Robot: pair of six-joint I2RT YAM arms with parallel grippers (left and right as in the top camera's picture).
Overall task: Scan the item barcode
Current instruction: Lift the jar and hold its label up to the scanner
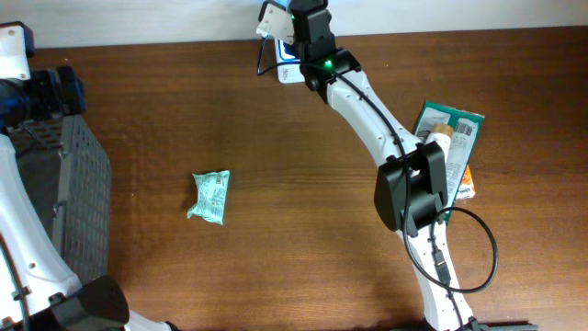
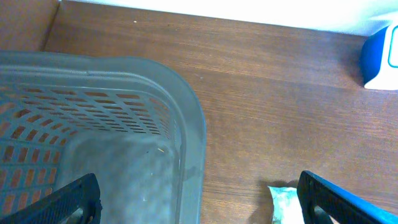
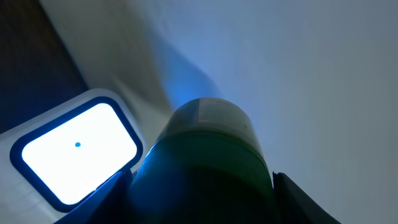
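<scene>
A dark brown wooden table (image 1: pixel 276 184) with a visible grain fills the overhead view, and it ends at a plain white wall (image 1: pixel 138 18) along the far edge. At that far edge, near the middle, a blue and white barcode scanner (image 1: pixel 288 72) stands against the wall. In the right wrist view its window glows white inside a blue rim. The right gripper (image 3: pixel 199 183) is clenched on a green cylindrical container (image 3: pixel 199 155) and holds it up in front of the wall, just beside the lit window. Whether a barcode faces the window cannot be told. The left gripper (image 2: pixel 199 208) is released, its fingers spread wide above the rim of a grey slotted basket (image 1: pixel 83 175) at the left edge of the table. A crumpled green packet (image 1: pixel 209 196) lies alone on the bare wood, left of centre and well apart from the scanner. Several flat packets (image 1: pixel 455 124) lie at the right side, partly hidden under the right arm. A black cable (image 1: pixel 482 248) loops beside that arm's base.
</scene>
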